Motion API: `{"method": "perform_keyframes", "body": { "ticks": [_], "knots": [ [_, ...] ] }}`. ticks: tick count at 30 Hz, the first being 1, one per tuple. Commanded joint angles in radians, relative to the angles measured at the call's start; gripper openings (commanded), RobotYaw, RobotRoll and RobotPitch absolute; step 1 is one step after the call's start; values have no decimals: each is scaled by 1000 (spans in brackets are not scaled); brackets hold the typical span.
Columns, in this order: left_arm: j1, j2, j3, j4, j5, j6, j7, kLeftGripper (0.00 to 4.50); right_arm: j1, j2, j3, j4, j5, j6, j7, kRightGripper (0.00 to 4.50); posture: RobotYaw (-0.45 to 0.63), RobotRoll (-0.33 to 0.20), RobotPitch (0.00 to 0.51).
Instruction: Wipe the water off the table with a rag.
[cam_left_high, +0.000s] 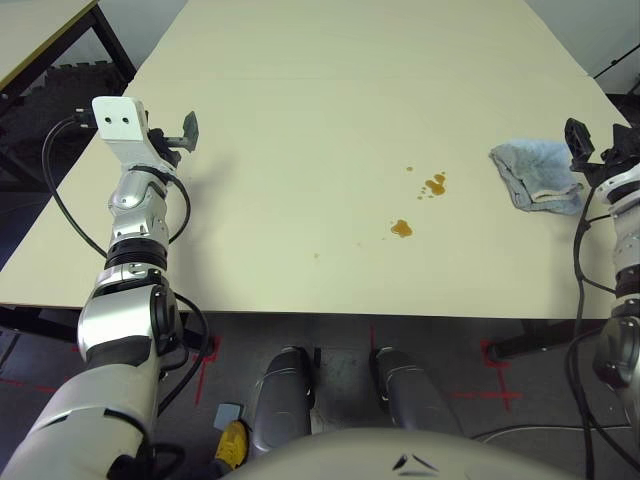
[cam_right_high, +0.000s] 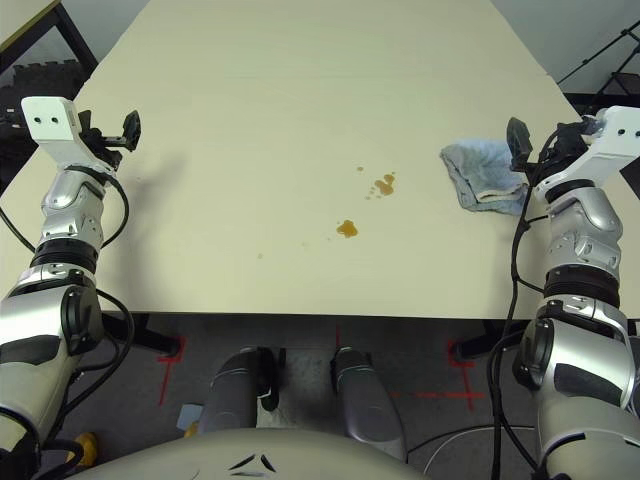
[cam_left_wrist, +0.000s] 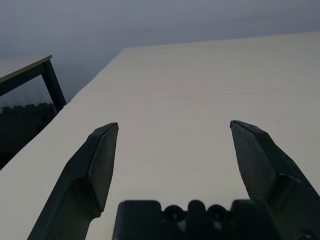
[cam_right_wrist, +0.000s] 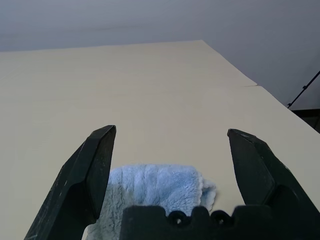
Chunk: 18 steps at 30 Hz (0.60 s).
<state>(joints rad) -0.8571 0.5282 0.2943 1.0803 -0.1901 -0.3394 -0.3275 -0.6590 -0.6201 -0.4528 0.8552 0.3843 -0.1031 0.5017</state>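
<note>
- The right gripper (cam_right_wrist: 170, 150) is released, its two black fingers (cam_right_wrist: 87, 175) spread wide with nothing between them. It hangs over the counter's right edge, just beside the rag and a little above it.
- The rag (cam_right_high: 483, 174) is a rumpled light blue-grey terry cloth lying on the counter near that right edge. In the right wrist view its fuzzy folds sit low between the spread fingers, not touched by them.
- The water (cam_left_high: 434, 185) lies to the left of the rag, apart from it: a small cluster of glossy amber-brown blots, with one tiny speck just above.
- A single larger blot (cam_left_high: 401, 229) sits nearer the counter's front edge than the rag does, and a faint speck lies further left still.
- The left gripper (cam_left_wrist: 172, 130) is also released, fingers wide apart and holding nothing. It hovers above the counter's left edge, well apart from the rag, on the far side of the blots.
- The counter (cam_left_high: 300, 120) is a pale cream matte top.
- A smaller cream table (cam_left_high: 30, 30) with a black frame stands beyond the counter's left edge, far from the rag.
</note>
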Motion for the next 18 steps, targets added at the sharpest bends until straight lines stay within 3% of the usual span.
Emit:
{"method": "perform_keyframes", "body": {
  "ticks": [1,7,18],
  "knots": [
    [9,2,2,16,7,-2,-1,4500,-3,-9,-12,6,6,-6,5,4452,-185,0,110],
    [4,-10,-7,12,3,6,-40,4500,-2,-21,-15,-3,7,2,5,4452,-193,0,122],
    [32,-36,-53,-119,-72,87,-484,4500,9,-13,-6,-37,6,22,5,4452,-203,0,138]
  ]
}}
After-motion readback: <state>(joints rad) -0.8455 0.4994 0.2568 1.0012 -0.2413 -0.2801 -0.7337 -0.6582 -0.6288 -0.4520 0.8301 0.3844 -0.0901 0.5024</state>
